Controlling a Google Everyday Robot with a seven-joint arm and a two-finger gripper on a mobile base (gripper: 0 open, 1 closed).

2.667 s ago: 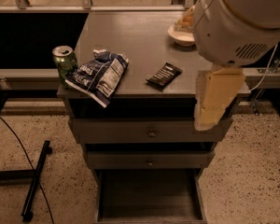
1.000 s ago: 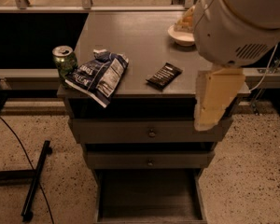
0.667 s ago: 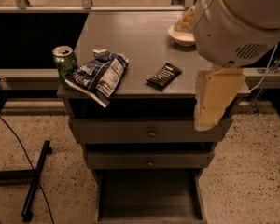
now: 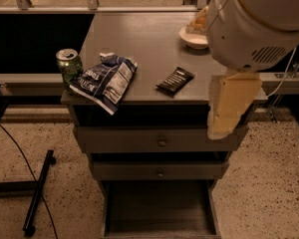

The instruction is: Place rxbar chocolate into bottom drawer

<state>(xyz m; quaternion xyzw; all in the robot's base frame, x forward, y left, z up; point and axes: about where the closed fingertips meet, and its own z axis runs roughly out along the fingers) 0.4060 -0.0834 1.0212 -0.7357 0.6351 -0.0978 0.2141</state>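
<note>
Cream-coloured hand (image 4: 230, 108) hangs at the front edge of the grey wooden surface (image 4: 139, 39); whether it is wide or narrow, I cannot tell. The small flat black-wrapped rxbar chocolate (image 4: 175, 80) lies to its left. Best to pinch it across its narrow width, then lower it into the open, deep grey bottom drawer (image 4: 159, 210) below and left.

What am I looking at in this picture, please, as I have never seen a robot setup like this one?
This is one camera view looking down on a grey three-drawer cabinet; where the camera is mounted is not known. The big white rounded shape at the upper right is the robot's arm, close to the lens. The pale block hanging below it, by the cabinet's right front corner, appears to be its gripper.

On the cabinet top are a green can, a blue-and-white chip bag, the rxbar chocolate and a white bowl partly behind the arm. The bar lies apart from the gripper, so nothing appears to be held. The bottom drawer is pulled open.
</note>
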